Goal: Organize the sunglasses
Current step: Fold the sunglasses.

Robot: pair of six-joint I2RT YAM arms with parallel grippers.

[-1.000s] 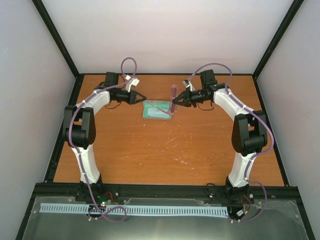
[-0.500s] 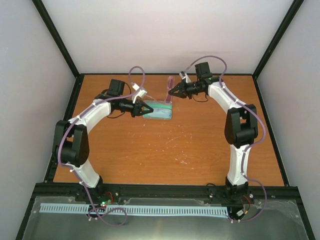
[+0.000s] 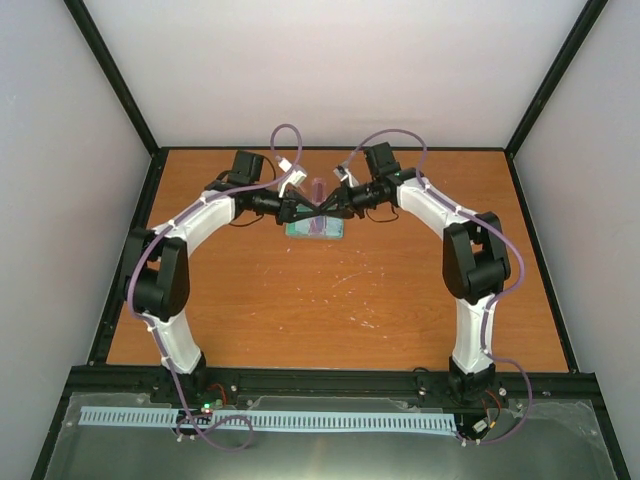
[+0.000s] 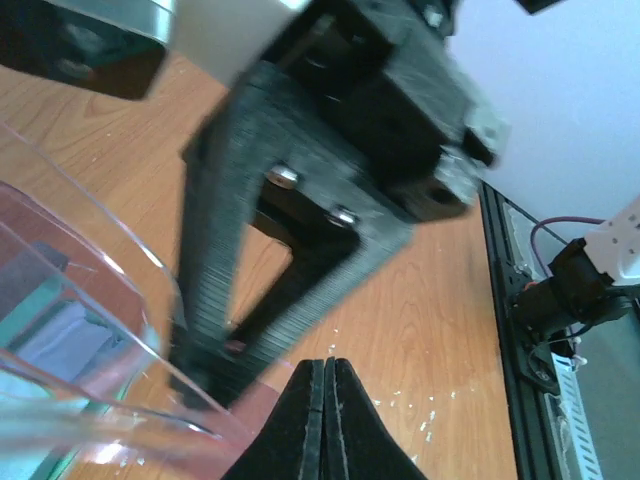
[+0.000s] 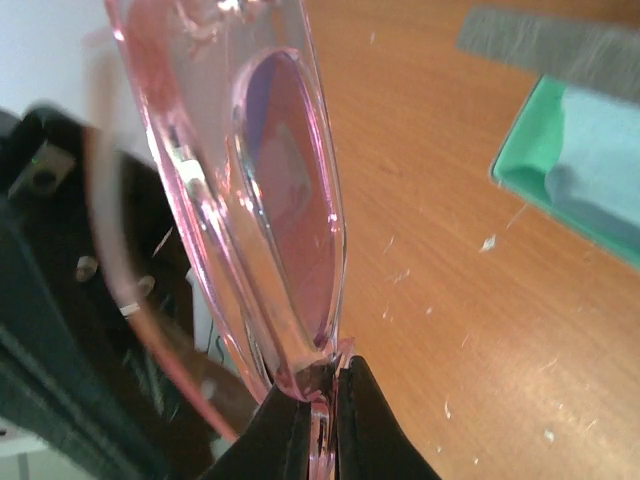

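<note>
The right gripper clamps the translucent pink-purple sunglasses by the frame's rim; the left gripper is pinched closed beside them.

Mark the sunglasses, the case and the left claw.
sunglasses (image 5: 290,210), right wrist view, on the pink lens.
case (image 5: 520,150), right wrist view, on its green rim.
left claw (image 4: 325,400), left wrist view, between its closed fingertips.

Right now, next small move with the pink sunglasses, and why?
Probably the left gripper folds the splayed temple in. The right gripper pinches the pink translucent sunglasses by the frame, lifted near the grey, green-lined rectangular case, and the left's shut fingertips sit right beside them.
</note>
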